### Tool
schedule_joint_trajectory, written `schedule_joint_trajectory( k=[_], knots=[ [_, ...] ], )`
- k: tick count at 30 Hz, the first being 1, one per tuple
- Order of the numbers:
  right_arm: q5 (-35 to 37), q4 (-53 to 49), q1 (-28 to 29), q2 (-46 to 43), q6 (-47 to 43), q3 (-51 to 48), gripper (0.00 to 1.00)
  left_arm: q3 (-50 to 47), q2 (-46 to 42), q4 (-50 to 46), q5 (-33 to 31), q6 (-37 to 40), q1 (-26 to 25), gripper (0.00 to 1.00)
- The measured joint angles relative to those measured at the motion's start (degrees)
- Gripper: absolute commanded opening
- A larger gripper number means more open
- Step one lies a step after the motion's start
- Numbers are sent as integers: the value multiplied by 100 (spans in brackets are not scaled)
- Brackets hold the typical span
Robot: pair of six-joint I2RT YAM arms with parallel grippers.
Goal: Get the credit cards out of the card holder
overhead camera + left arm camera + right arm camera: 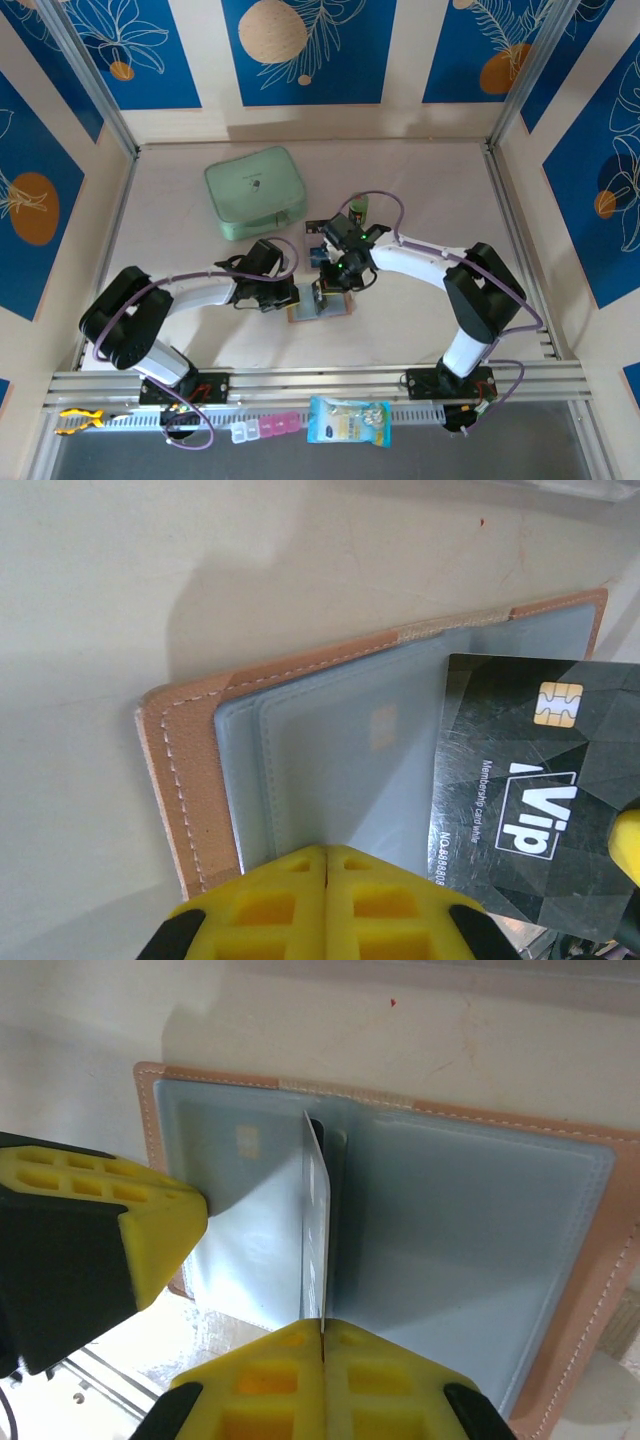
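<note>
**Mint-green case and clutter along the near rail**

A mint-green zip case (254,190) lies flat on the pale surface (440,180), lid shut, with a small dark mark at the middle of its top. Beyond the case, the back wall (300,50) carries blue panels with white leaf drawings and tan-orange discs; like panels line the side walls to its left and right. Well nearer than the case, a metal rail (320,378) runs across the front edge. Nearer again lie a yellow-handled tool (80,420) far to the left, a pink-and-white pill box (266,428) and a blue-edged clear packet (348,420).
</note>
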Motion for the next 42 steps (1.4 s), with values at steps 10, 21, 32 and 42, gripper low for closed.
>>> schedule_joint_trajectory(
  k=[10, 21, 32, 42],
  knots=[
    [459, -433, 170, 37, 9, 216, 4, -20, -22, 2, 0, 15, 15, 0],
    [575, -511, 236, 39, 50, 243, 6, -33, -31, 7, 4, 15, 28, 0],
    [575, -492, 348, 221, 138, 350, 10, -33, -31, 4, 4, 17, 39, 0],
    [577, -494, 352, 223, 199, 350, 5, -20, -31, -22, 4, 151, 44, 0]
  ],
)
